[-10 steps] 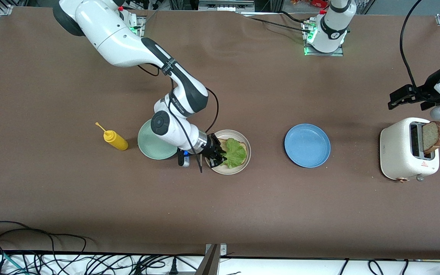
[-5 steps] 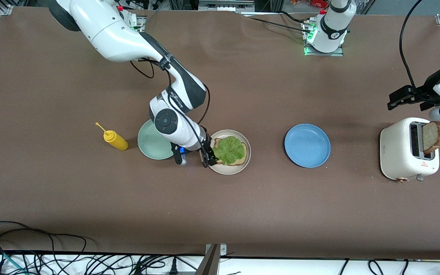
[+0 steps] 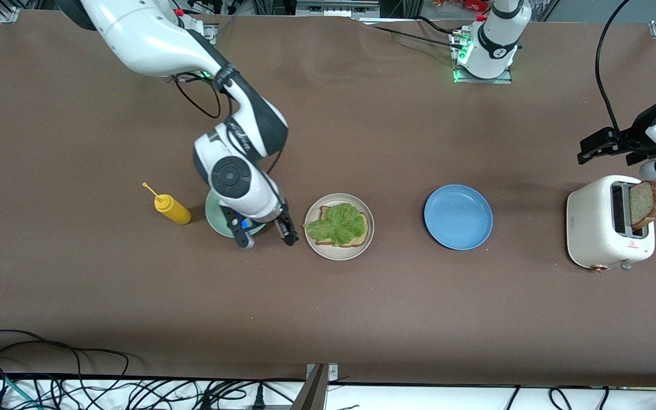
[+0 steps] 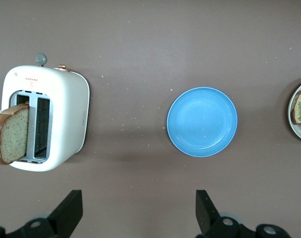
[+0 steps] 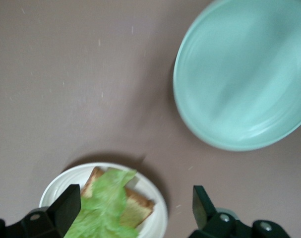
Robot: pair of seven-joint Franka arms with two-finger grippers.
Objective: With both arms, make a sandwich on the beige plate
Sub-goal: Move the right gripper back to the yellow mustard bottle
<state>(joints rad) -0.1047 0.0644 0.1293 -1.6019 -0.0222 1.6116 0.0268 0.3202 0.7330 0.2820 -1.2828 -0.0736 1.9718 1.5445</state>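
Table (image 3: pixel 362 319): matt brown covering, faintly speckled.
Beige plate (image 3: pixel 328 251), blue plate (image 3: pixel 458 217), green plate (image 5: pixel 239 74): smooth, low sheen.
Lettuce (image 3: pixel 336 224): ruffled.
Bread (image 3: pixel 644 204): grainy, brown crust.
Toaster (image 3: pixel 595 228): smooth cream shell.
Bottle (image 3: pixel 171 209): yellow plastic.
Arms (image 3: pixel 151 40): glossy white shells, black bands.

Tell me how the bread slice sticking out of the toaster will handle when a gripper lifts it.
The bread slice stands upright in the toaster, so it probably holds its shape: stiff. It looks thin and porous, likely light. Its crumb may crush or tear under a hard pinch, so a gentle grip near the crust seems safer.
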